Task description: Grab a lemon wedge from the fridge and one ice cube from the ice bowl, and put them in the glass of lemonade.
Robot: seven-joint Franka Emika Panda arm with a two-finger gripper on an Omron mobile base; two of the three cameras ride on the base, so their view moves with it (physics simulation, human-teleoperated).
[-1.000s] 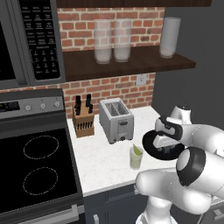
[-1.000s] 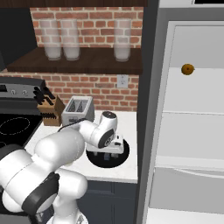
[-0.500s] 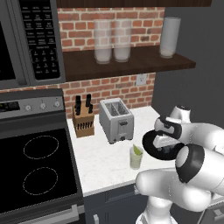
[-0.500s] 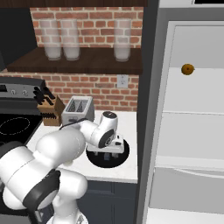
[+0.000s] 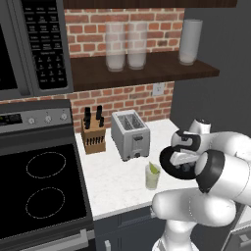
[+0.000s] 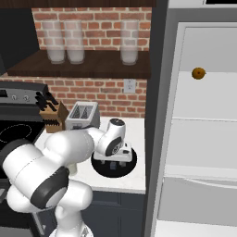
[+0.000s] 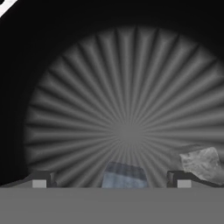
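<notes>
Lemon wedge [image 5: 155, 168] already perched in the glass of lemonade [image 5: 152, 176], just beside the ice bowl [image 6: 114, 167] on the surface [image 5: 115, 184]. Ice step not yet done. Claw [image 7: 112, 179] spread wide, low inside the ice bowl, empty, one bluish ice cube [image 7: 124, 176] between the fingertips [image 7: 40, 179]. A second pale lump [image 7: 201, 162] to one side, probably another cube.

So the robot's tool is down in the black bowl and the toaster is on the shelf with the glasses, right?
Not quite. The toaster stands on the counter, under the shelf, as the left base view shows. The tool is indeed down in the black bowl.
</notes>
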